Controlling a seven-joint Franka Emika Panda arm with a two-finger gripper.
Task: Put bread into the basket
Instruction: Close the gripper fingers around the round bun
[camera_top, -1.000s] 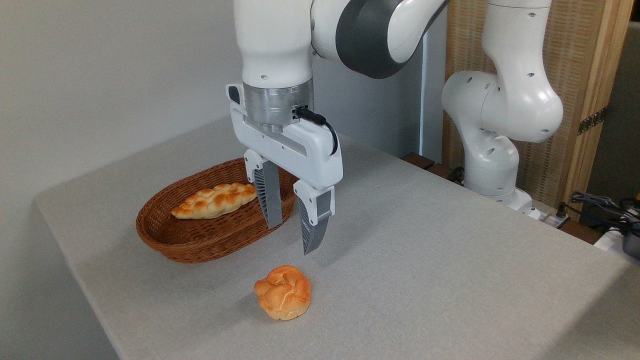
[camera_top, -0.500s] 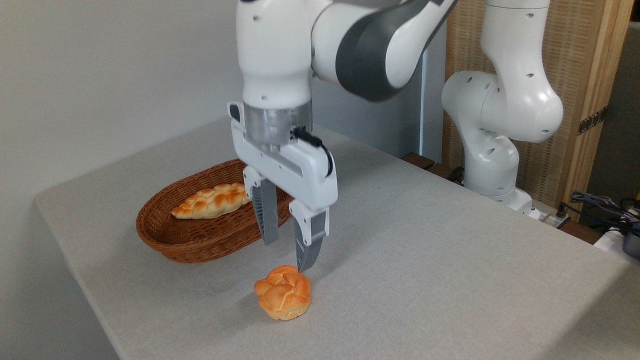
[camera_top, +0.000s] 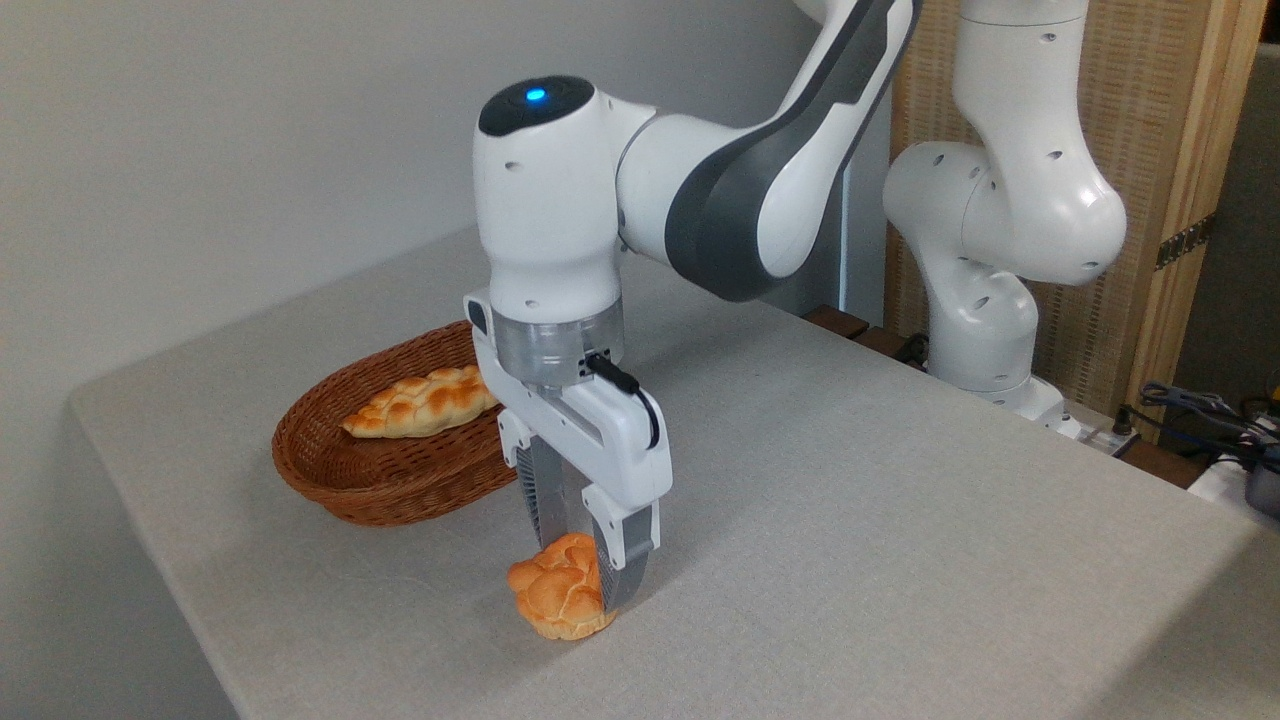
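Observation:
The bread, a small round knotted golden bun (camera_top: 545, 598), sits on the grey table near its front edge. My gripper (camera_top: 581, 575) has come down over it and is open, one finger behind the bun and the other in front on its right side. The front fingertip (camera_top: 618, 580) reaches almost to the table and covers part of the bun. Whether the pads touch the crust is unclear. The reddish-brown wicker basket (camera_top: 300, 475) lies to the back left, a short way from the bun.
A longer pale braided loaf (camera_top: 420, 400) lies inside the basket. The arm's white base (camera_top: 985, 330) stands at the back right beside a wooden panel. Cables (camera_top: 1200, 410) lie at the far right. The table's left edge (camera_top: 150, 530) runs close to the basket.
The gripper dropped from above the basket's near rim down and slightly forward until its fingers straddle the bun. The bun and the basket have stayed put.

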